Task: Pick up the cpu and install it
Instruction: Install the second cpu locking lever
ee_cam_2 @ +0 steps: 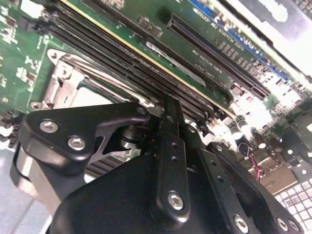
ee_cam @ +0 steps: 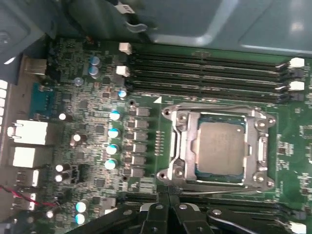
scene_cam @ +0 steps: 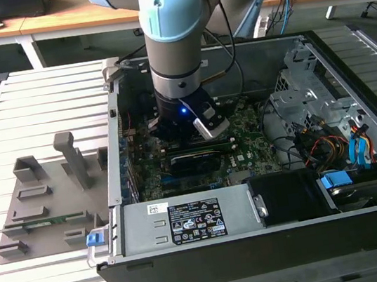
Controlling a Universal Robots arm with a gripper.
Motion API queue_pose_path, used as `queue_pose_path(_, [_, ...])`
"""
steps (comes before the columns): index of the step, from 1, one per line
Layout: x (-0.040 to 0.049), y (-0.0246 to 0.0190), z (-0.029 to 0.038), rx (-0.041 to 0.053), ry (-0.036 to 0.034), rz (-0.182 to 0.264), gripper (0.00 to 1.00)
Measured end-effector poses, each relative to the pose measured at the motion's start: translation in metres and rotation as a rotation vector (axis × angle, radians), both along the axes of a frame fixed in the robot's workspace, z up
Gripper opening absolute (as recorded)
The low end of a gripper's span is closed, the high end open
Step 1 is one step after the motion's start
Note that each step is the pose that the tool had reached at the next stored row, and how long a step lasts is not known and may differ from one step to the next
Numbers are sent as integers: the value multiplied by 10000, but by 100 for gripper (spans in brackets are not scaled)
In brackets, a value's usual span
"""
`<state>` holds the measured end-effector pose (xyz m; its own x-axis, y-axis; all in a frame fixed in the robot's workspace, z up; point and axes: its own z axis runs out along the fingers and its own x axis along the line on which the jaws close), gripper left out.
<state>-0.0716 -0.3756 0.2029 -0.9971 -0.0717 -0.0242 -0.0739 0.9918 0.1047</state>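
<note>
I have the arm down inside the open computer case (scene_cam: pixel 274 241), low over the motherboard (ee_cam: pixel 87 146); the cpu (ee_cam: pixel 220 148) already lies flat in its socket frame (ee_cam: pixel 178 146) in the first wrist view, beside the memory slots (ee_cam: pixel 204 73); the pincer (ee_cam: pixel 168 217) hangs just clear of the frame's near edge, and its fingers are shut and hold nothing; my worry is a low sideways drift, which could knock the frame or scrape the capacitors (ee_cam: pixel 113 131) nearby; an unlatched chip might shift.
</note>
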Motion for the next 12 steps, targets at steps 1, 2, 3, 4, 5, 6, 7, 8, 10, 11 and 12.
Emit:
queue_pose_path(1, [-14, 23, -3, 10, -4, 1, 11])
queue_pose_path(2, [-22, 24, -3, 10, -4, 8, 11])
queue_pose_path(3, [-25, 23, 1, 6, -6, 22, 11])
queue_pose_path(4, [-25, 24, 27, 7, -10, 29, 11])
queue_pose_path(5, [-26, 24, 36, 18, -11, 36, 11])
queue_pose_path(6, [-26, 24, 36, 70, -8, 43, 11])
queue_pose_path(7, [-25, 33, 29, 173, -6, 54, 11])
queue_pose_path(8, [-25, 44, 17, 199, -2, 65, 11])
queue_pose_path(10, [-26, 63, -5, 227, 4, 78, 11])
queue_pose_path(11, [-25, 73, -12, 242, -1, 91, 11])
queue_pose_path(12, [-25, 75, -14, 252, 3, 103, 11])
